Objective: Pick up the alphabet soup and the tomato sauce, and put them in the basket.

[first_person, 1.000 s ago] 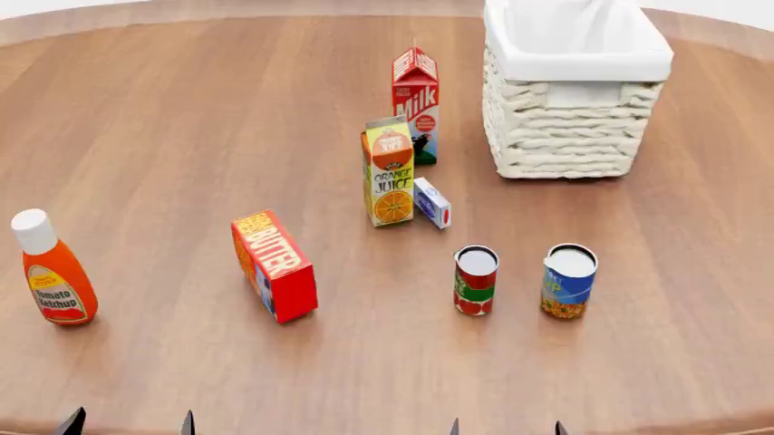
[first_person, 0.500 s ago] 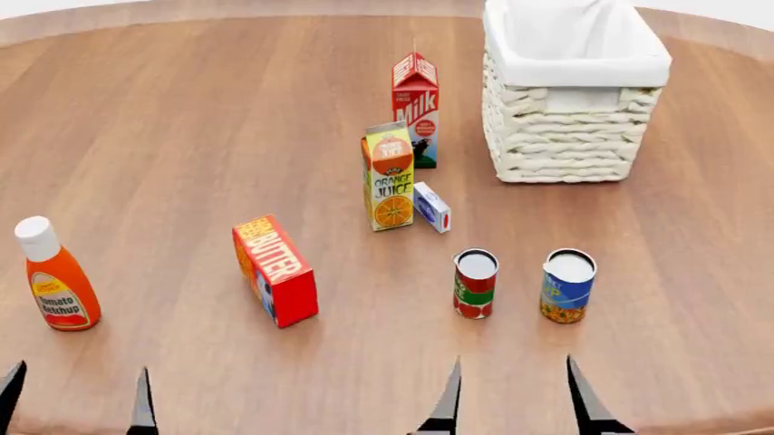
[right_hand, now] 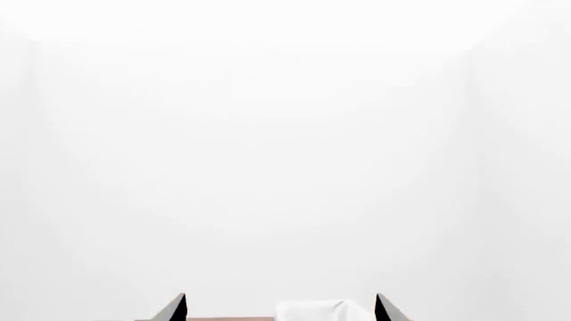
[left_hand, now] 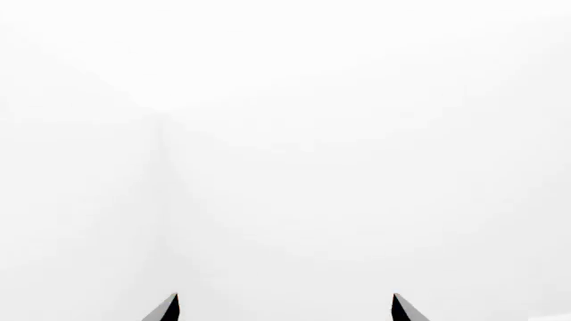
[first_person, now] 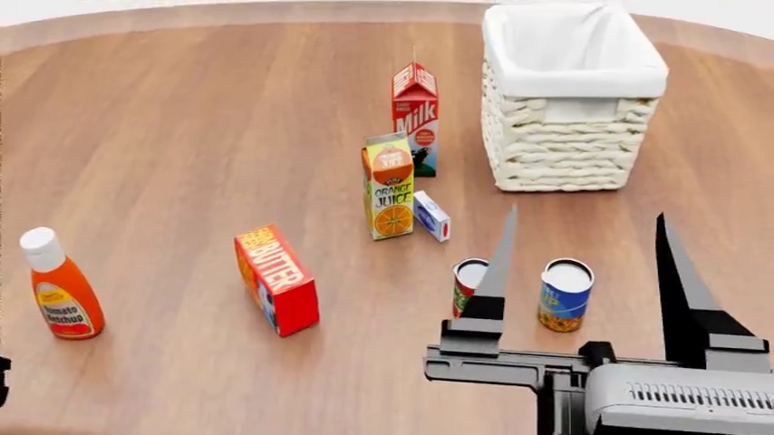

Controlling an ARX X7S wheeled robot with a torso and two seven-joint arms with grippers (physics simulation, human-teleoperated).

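Judging by the layout, you had nothing done yet: the basket (first_person: pixel 575 118) stood at the far right with neither can visible inside. Your right gripper (first_person: pixel 586 272) hung spread wide and empty above the near right. Your left gripper (left_hand: pixel 285 309) also looked parted, holding nothing. The soup (first_person: pixel 565 294) and sauce (first_person: pixel 467 283) stood upright, side by side, near the basket.

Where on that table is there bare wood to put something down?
Bare wood lies between the ketchup bottle and the butter box, and left of the milk carton. It is crowded around the orange juice, the cans and the basket.
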